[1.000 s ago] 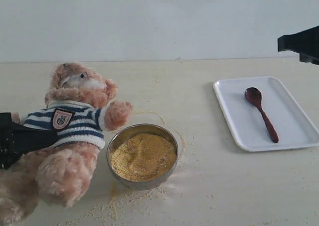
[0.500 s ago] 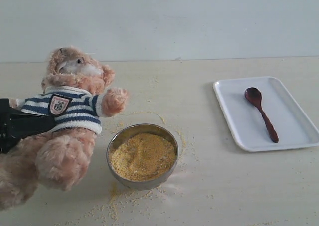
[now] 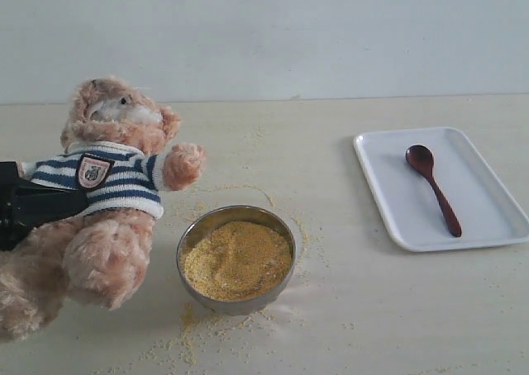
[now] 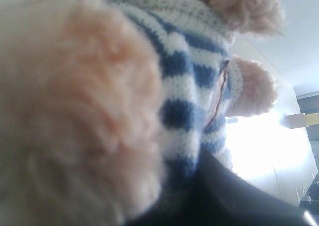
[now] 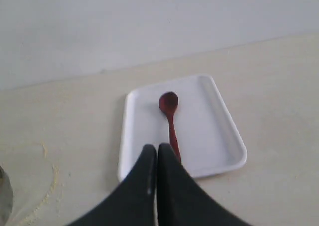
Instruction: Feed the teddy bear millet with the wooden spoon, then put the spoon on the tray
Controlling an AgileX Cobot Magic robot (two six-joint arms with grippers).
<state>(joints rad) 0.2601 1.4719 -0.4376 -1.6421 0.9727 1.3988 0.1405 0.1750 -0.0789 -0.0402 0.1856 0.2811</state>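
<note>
Teddy bear (image 3: 107, 201), soft and light, was pinched at its striped waist by the left gripper (image 3: 50, 210) at lower left, beside the millet (image 3: 237, 259). Farther right, the stiff, slim wooden spoon (image 3: 434, 192) lay on the tray (image 3: 388, 201), judged best taken mid-handle; the right gripper (image 5: 156, 154) was pressed together, empty.

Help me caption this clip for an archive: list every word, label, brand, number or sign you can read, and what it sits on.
No text can be read in any view.
The badge on the teddy bear, on its striped shirt: a pink shield with a dark mark inside, too small and blurred to read.
The tray, wooden spoon and steel bowl: no writing visible.
</note>
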